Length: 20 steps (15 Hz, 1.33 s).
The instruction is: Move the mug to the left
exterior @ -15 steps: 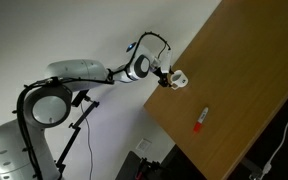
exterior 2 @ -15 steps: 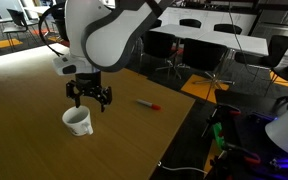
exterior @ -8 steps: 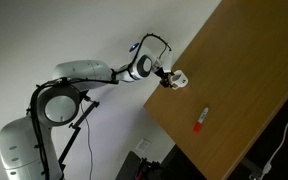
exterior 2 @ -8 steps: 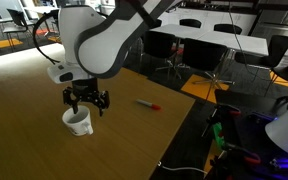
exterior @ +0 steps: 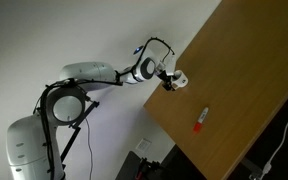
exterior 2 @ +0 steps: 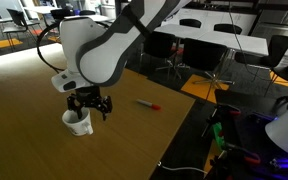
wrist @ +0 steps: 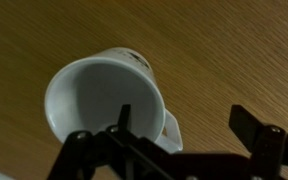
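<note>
The mug (wrist: 102,100) stands upright on the wooden counter (wrist: 234,45), directly under the tool (wrist: 184,128). In the wrist view its open rim fills the left half of the picture and the tool's jaws stand wide. One dark fingertip (wrist: 123,115) shows over the mug's mouth. The other lies out beyond the small loop handle (which juts from the mug's lower right side there), so the handle-side wall sits between the two. Whether either fingertip touches the mug cannot be told.

In an exterior view the tool (exterior 2: 88,104) hangs just above the mug (exterior 2: 78,122), fingers spread and overlapping the mug's far rim. Seen from above in an exterior view, the mug (exterior: 181,78) is near the edge of the counter (exterior: 244,70) with the tool (exterior: 168,80) right beside it. Both are tiny there, and the fingers cannot be told apart.

A slim red-orange and white object (exterior 2: 148,104) lies flat on the counter, well apart from the mug in both exterior views.

In the wrist view the tool's dark frame crosses the bottom of the picture and hides the mug's lower wall and part of the handle. The handle does not show clearly in either exterior view.
</note>
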Tool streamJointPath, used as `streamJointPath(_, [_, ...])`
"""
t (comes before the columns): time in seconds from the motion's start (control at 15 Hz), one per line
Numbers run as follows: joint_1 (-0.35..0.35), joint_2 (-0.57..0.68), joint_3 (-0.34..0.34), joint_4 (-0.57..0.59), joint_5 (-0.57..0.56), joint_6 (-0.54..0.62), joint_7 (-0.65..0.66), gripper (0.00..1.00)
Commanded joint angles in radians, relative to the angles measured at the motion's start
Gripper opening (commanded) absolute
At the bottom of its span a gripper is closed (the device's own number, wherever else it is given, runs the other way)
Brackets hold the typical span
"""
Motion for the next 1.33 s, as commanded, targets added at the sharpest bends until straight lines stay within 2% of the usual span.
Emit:
streamJointPath(0.0, [0.024, 0.029, -0.027, 0.064, -0.016, -0.045, 0.005, 0.98])
streamJointPath(0.4, [0.034, 0.071, -0.039, 0.123, -0.014, -0.061, 0.014, 0.85])
streamJointPath(0.6, [0.037, 0.089, -0.037, 0.147, -0.012, -0.070, 0.015, 0.68])
streamJointPath(0.67, [0.038, 0.094, -0.036, 0.154, -0.012, -0.074, 0.014, 0.58])
streamJointPath(0.73, [0.040, 0.098, -0.036, 0.161, -0.011, -0.078, 0.014, 0.52])
streamJointPath(0.87, [0.042, 0.105, -0.036, 0.173, -0.011, -0.086, 0.014, 0.45])
streamJointPath(1.07, [0.043, 0.109, -0.035, 0.184, -0.009, -0.089, 0.014, 0.41])
streamJointPath(1.27, [0.043, 0.107, -0.035, 0.184, -0.009, -0.086, 0.015, 0.23])
